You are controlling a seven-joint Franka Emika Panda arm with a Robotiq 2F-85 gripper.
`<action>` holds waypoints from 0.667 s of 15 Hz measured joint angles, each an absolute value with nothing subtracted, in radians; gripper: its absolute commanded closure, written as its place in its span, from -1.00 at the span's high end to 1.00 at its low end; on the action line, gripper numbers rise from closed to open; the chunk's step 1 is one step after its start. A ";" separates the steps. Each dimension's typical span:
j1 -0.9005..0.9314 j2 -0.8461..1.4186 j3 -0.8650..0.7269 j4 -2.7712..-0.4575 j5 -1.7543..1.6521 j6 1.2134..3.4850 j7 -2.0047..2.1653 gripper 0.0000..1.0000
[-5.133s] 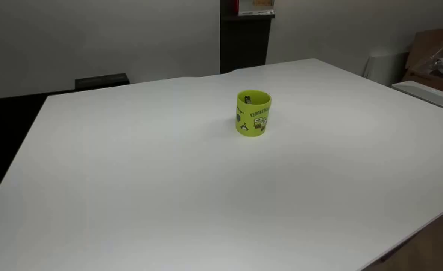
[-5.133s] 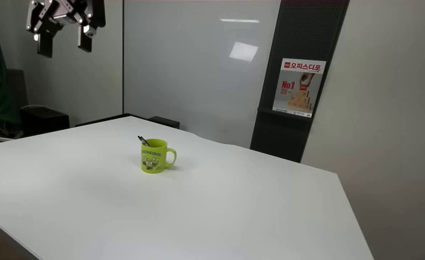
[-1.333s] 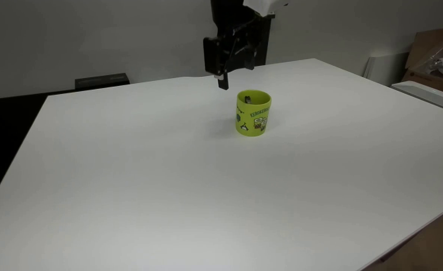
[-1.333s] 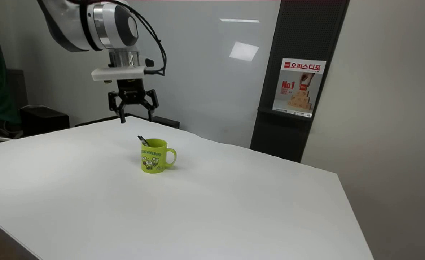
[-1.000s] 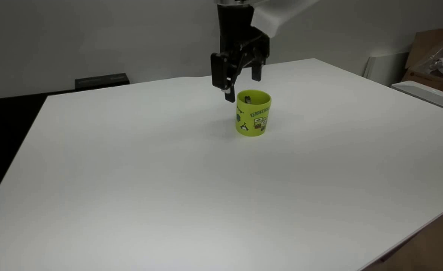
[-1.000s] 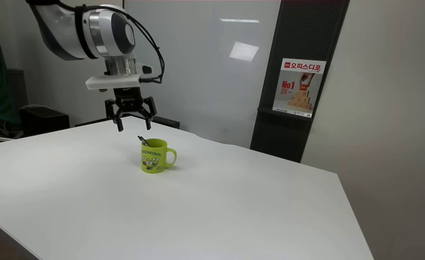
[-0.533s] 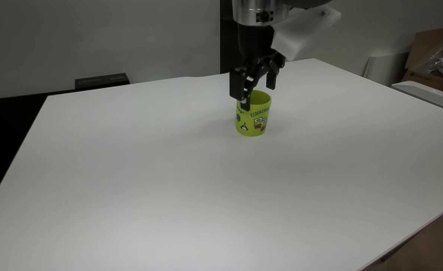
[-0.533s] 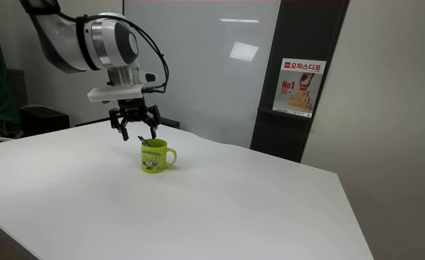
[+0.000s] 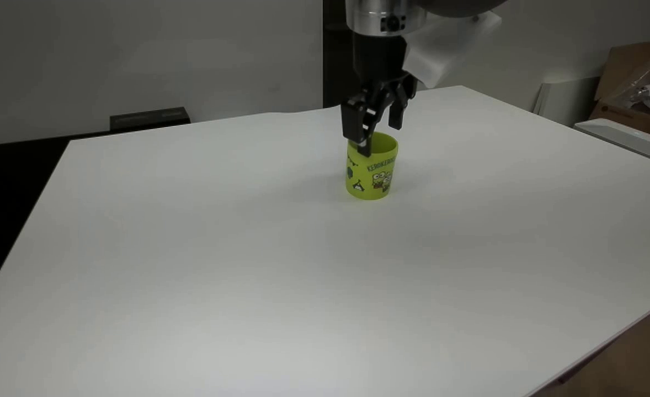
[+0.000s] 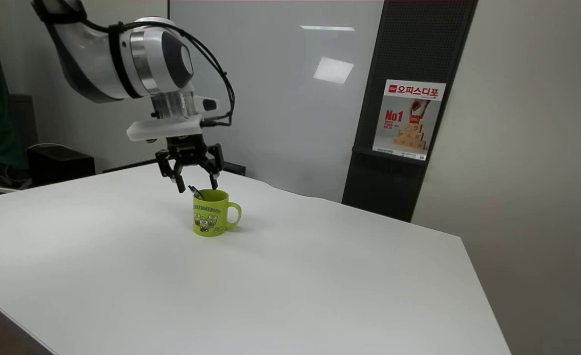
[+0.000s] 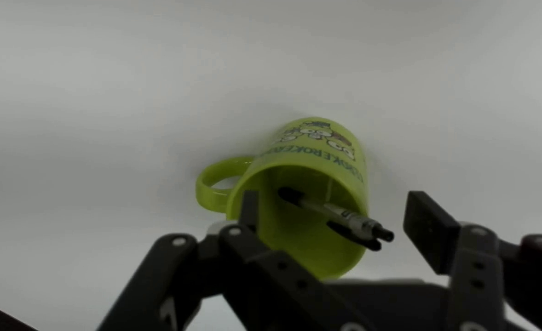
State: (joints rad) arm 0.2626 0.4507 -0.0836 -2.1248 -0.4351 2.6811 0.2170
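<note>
A yellow-green mug [image 9: 370,179] with cartoon figures stands upright on the white table in both exterior views. Its handle [image 11: 212,198] sticks out at the left in the wrist view. Inside leans a pen [image 11: 344,218] with a clear barrel and black clip, its push-button end rising past the rim. My gripper [image 10: 198,186] is just above the mug's opening, jaws apart on either side of the pen's upper end. Neither of the fingers [image 11: 425,225] is seen pressing on the pen. In an exterior view, a finger of the gripper [image 9: 380,136] covers the pen.
The white table [image 10: 320,276] carries the mug. Behind it rise a pale wall and a dark panel with a poster [image 10: 409,121]. A cardboard box [image 9: 634,94] and a white tray-like piece [image 9: 628,138] lie beyond the table's edge.
Over the last second my gripper has come down and across to the mug's opening. Its jaws have drawn slightly closer together. The mug and pen have stayed put.
</note>
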 measured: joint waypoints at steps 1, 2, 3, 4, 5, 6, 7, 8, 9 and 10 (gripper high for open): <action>0.265 0.451 -0.086 -2.125 -0.436 2.684 0.217 -0.06; 0.267 0.453 -0.088 -2.125 -0.438 2.688 0.217 -0.22; 0.268 0.455 -0.090 -2.124 -0.443 2.692 0.217 -0.35; 0.268 0.458 -0.092 -2.124 -0.449 2.695 0.217 -0.50; 0.269 0.461 -0.094 -2.122 -0.454 2.698 0.216 -0.62; 0.270 0.466 -0.096 -2.119 -0.456 2.701 0.215 -0.75; 0.270 0.471 -0.098 -2.116 -0.457 2.704 0.214 -0.91; 0.270 0.477 -0.099 -2.113 -0.457 2.708 0.213 -0.97; 0.270 0.480 -0.099 -2.109 -0.457 2.712 0.211 -1.00; 0.271 0.483 -0.099 -2.105 -0.457 2.715 0.208 -1.00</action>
State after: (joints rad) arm 0.2706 0.4833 -0.0993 -2.1054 -0.4573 2.7151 0.2084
